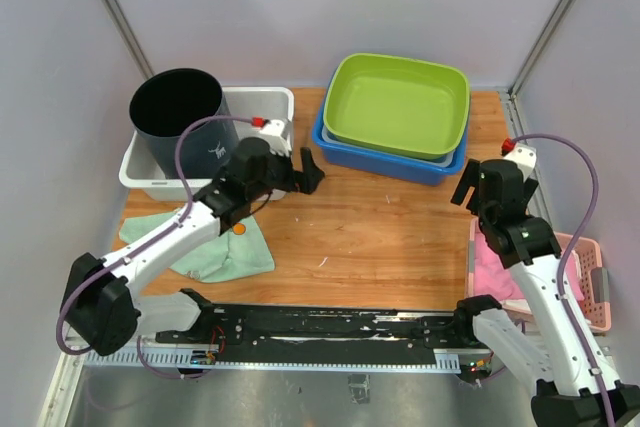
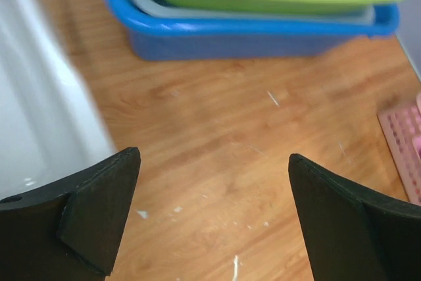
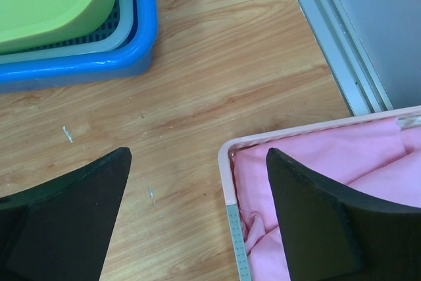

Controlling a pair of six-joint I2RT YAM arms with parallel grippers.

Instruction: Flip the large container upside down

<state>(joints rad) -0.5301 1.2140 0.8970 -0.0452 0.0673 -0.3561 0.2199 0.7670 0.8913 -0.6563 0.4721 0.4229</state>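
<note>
The left tool (image 1: 310,171) is spread wide and holds nothing. It hangs over the counter (image 1: 380,227) just beside the white bin (image 1: 264,103). The right tool (image 1: 468,185) is spread wide and empty too, near the pink basket (image 1: 586,245) at the right edge. The big dark bucket (image 1: 178,129) stands mouth up in the white bin at the far left corner.

White bin (image 2: 39,116) blurred, cut by left edge in left wrist view. Grey tub (image 2: 230,14) mostly hidden between green tub (image 1: 400,102) and blue tub (image 1: 395,163). Pink basket (image 1: 587,249) partly behind right arm (image 1: 540,257).
</note>
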